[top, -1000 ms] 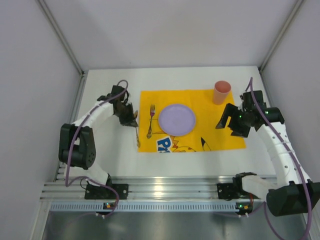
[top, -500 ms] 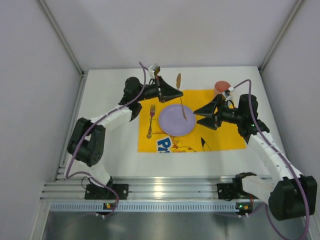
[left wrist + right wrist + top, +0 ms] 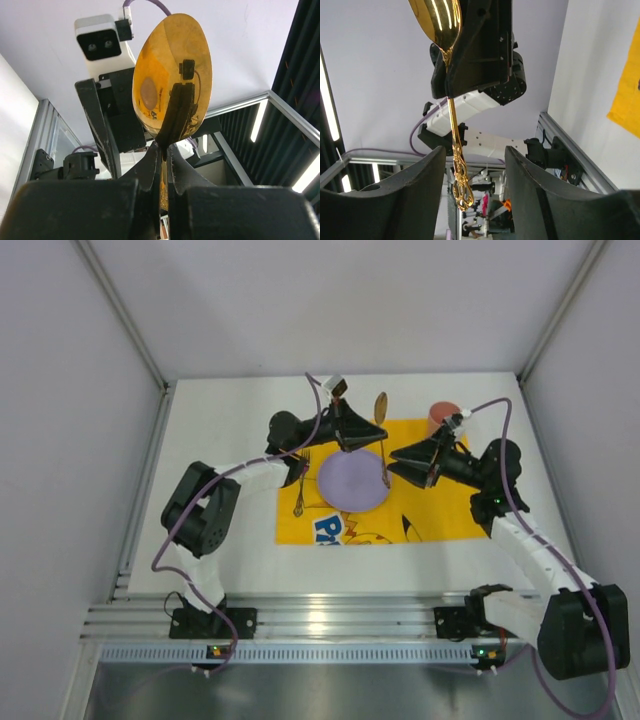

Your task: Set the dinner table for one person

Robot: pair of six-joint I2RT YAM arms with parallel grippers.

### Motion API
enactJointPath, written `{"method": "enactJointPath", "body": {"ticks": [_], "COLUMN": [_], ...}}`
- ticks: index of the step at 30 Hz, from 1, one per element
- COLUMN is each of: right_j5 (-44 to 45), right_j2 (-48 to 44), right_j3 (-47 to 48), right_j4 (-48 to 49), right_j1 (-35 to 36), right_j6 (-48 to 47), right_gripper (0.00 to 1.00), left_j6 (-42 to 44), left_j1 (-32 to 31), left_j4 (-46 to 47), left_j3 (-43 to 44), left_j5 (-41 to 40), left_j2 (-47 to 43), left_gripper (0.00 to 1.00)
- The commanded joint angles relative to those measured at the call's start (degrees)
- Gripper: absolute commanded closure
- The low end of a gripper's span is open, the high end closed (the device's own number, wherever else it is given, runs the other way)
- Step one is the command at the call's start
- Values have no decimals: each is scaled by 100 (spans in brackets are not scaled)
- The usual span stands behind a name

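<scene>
The dinner table (image 3: 215,540) spans the area beneath both arms. A fork (image 3: 299,500) lies on the yellow cloth (image 3: 450,520), left of the purple plate (image 3: 345,485). The left gripper (image 3: 378,432) is clamped on a gold spoon (image 3: 381,405), upright above the plate's right edge. The right gripper (image 3: 398,457) has its fingers apart on either side of the handle.

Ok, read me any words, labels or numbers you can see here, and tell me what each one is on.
"P": big blue letter on the yellow cloth, at its near edge; whatever follows is too blurred to read.
Nothing legible on the purple plate, pink cup, gold spoon or fork.
</scene>
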Motion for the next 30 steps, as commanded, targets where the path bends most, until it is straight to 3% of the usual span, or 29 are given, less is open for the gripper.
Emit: {"method": "enactJointPath", "body": {"ticks": [1,5,12,15,17,18,19,20,27,29,30], "right_j5": [-93,-146,-225,-252,-278,-296,-305,-287,-164,-94,-50], "right_j2": [-85,-68,-32,-94,-129,-138,-147,-138,-94,-77,-68], "right_j3": [-90,7,68,139,226,375,472,690,1255,1386,1456], "right_j4": [645,645,523,31,-487,-698,-1222,-1471,-3176,-3475,-3851], "right_j1": [129,278,296,305,305,305,296,296,252,217,208], "right_j6": [294,303,225,-109,-338,-626,-794,-996,-2227,-2560,-2710], "right_gripper": [49,54,98,100,100,100,100,100,100,100,100], "left_j6": [-84,40,355,602,812,1109,1312,1749,3764,4316,4511], "left_j1": [-67,-137,-207,-199,-207,-207,-207,-207,-172,-111,-85], "left_j4": [836,686,502,213,-209,-445,-717,-1320,-4214,-4804,-5538], "left_j3": [324,456,343,342,333,307,298,281,158,210,237], "left_j5": [-135,-99,-143,-91,15,41,85,181,51,-116,-282], "left_j2": [165,350,395,351,237,175,18,-70,-844,-1029,-1082], "left_gripper": [100,100,100,98,79,57,50,31,22,15,13]}}
